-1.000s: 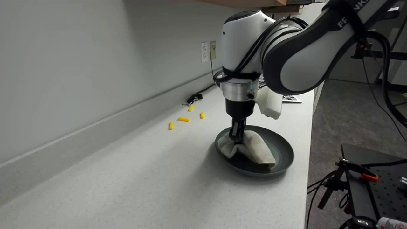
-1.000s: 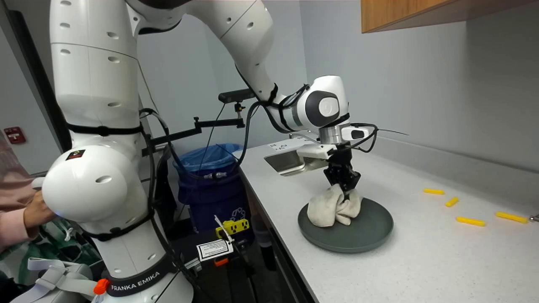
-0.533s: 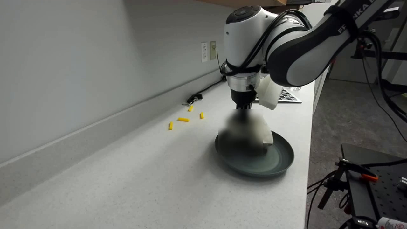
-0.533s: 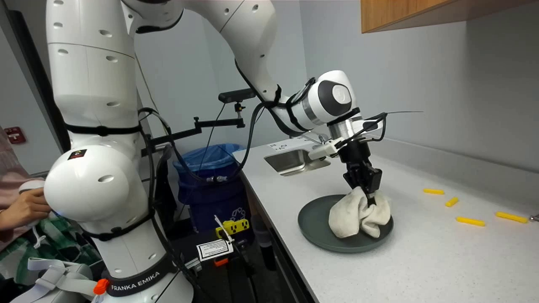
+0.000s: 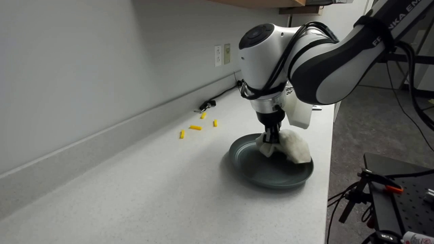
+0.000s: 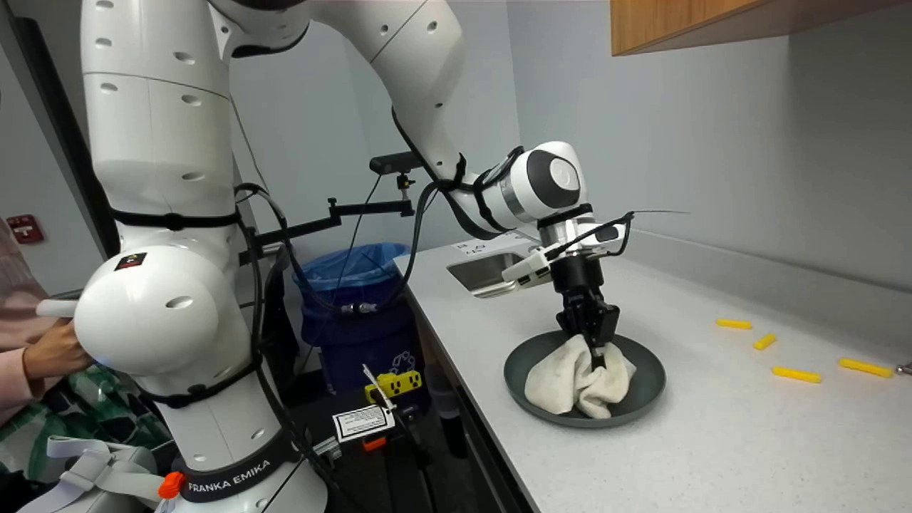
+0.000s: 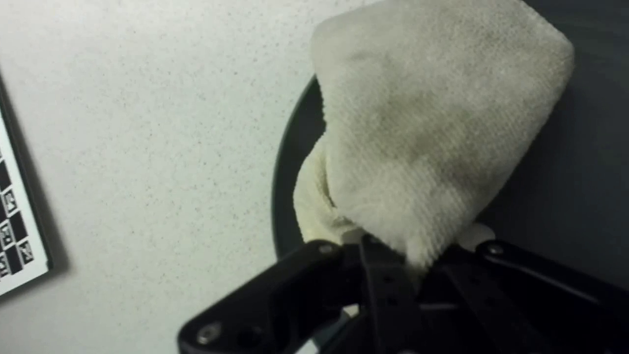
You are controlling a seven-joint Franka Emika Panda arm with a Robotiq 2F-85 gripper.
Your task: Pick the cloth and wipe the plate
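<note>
A bunched off-white cloth lies over the dark grey-green round plate on the counter. The cloth and plate also show in the other exterior picture. My gripper points down, slightly tilted, above the plate and is shut on the cloth; it also shows in an exterior view. In the wrist view the cloth is pinched between the fingers and hangs past them, with brownish stains. The plate's rim shows beside it. The cloth's underside, and how firmly it touches the plate, are hidden.
Several yellow sticks and a key-like metal item lie near the wall. A black-and-white checkered board lies beyond the plate. A sink is set in the counter. A wooden cabinet hangs overhead. The counter's edge runs close to the plate.
My gripper and the held cloth have swept across the plate, first one way, then partly back. The gripper sits lower than half a second ago. The plate has not visibly moved.
</note>
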